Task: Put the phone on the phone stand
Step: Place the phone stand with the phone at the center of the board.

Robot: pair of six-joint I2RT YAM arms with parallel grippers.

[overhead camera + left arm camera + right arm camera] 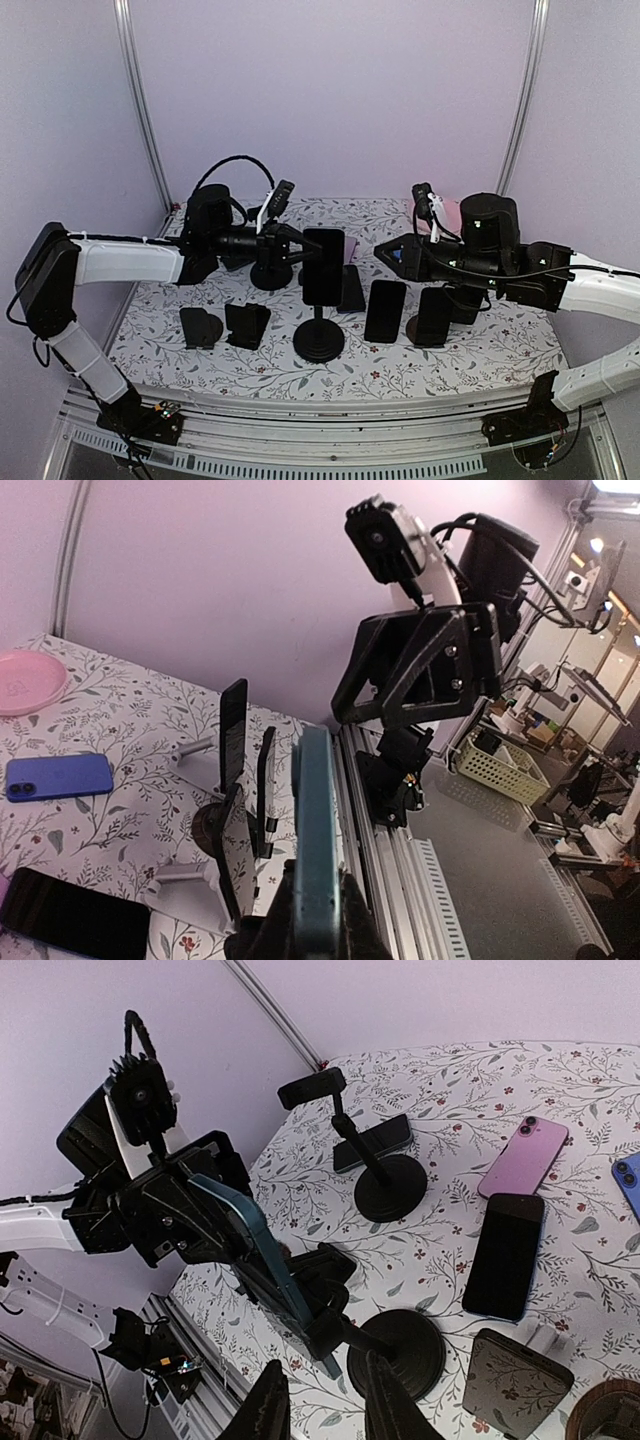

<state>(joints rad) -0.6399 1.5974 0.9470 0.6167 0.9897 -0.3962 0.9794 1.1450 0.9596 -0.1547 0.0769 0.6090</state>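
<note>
A teal phone [323,265] stands upright over the black phone stand [318,340] at the table's middle front. My left gripper [298,252] is shut on the phone's left edge. In the left wrist view the phone [315,830] shows edge-on between the fingers [352,920]. From the right wrist, the phone [245,1245] leans in the stand's cradle [345,1295] above the round base [397,1352]. My right gripper [383,253] hovers just right of the phone, open and holding nothing; it [325,1400] hangs to the right of the base.
Two dark phones [385,310] [432,315] lean on small stands to the right, and one lies flat [351,288] behind. Two low stands [200,327] [247,324] sit front left, and a second pole stand [270,272] is behind. Pink [523,1155] and blue [58,777] phones lie flat.
</note>
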